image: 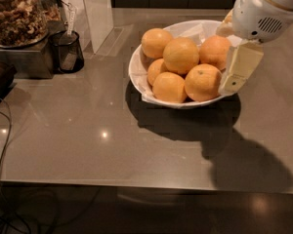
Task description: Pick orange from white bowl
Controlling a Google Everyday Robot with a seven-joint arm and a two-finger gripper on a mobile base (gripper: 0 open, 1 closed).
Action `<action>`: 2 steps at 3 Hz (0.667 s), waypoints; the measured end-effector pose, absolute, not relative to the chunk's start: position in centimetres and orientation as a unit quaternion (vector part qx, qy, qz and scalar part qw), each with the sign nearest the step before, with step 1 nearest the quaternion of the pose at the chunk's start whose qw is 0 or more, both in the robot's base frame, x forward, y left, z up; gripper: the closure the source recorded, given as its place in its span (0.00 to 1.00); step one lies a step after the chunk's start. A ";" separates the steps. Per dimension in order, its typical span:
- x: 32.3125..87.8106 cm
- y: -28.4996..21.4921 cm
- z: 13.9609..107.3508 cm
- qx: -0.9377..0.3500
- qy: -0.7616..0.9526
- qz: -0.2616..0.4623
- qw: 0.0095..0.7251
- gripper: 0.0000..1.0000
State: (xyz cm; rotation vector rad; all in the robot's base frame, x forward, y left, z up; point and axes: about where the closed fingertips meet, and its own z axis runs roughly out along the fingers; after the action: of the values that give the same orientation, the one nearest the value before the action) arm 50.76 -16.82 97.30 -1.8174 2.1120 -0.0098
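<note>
The white bowl (136, 77) stands at the back right of the grey counter and holds several oranges. A plain-skinned orange (180, 55) sits highest in the middle of the pile. The front-right orange (202, 82) shows a small dark stem dot. My gripper (238, 68) hangs from the white arm housing (263, 9) at the bowl's right rim. It is close beside the front-right orange and the back-right orange (215, 50). It holds nothing that I can see.
A small black mesh cup (66, 50) stands at the back left beside a metal box (19, 60) with a jar of brown dried pieces (17, 11) on it. A white upright box (97, 13) stands behind. A black cable (5, 130) runs along the left edge.
</note>
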 end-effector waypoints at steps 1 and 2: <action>51.8 -14.6 97.0 -0.664 0.726 0.010 0.179 0.11; 53.3 -11.7 97.2 -0.689 0.702 0.022 0.179 0.13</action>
State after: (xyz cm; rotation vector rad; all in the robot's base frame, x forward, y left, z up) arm 53.29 -11.72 97.22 -1.9471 1.9859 0.0616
